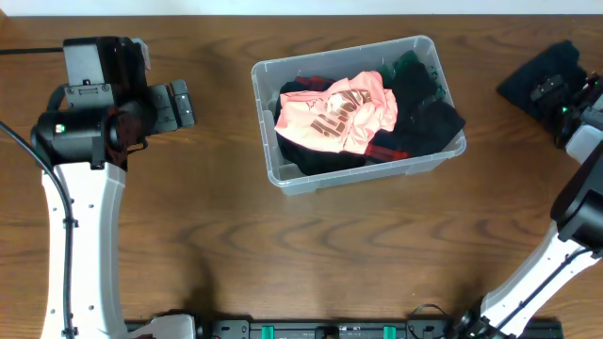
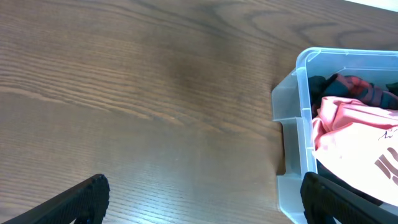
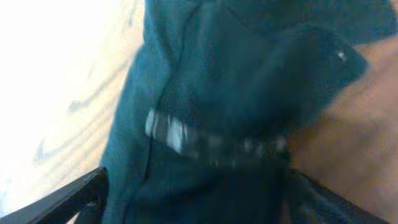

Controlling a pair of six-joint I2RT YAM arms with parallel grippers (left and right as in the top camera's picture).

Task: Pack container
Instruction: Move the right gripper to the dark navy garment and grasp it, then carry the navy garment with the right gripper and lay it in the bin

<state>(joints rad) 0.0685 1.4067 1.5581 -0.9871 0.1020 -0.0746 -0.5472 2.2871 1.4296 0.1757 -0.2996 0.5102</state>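
Plainly, container (image 1: pixel 367 173) sits well apart from left gripper (image 1: pixel 188 104).

The container (image 1: pixel 267 71) stands centrally on the desk (image 1: pixel 236 245), holding dark clothing (image 1: pixel 429 118) under a pink garment (image 1: pixel 341 113). The left arm (image 1: pixel 80 132) is well left of it. The right arm (image 1: pixel 584 188) meets a dark garment (image 1: pixel 528 80) far right.

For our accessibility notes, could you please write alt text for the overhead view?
A clear plastic container full of clothes, a pink printed shirt on top, sits centrally on a wooden table. The left gripper is open to its left; at far right, the right gripper is over a dark garment.
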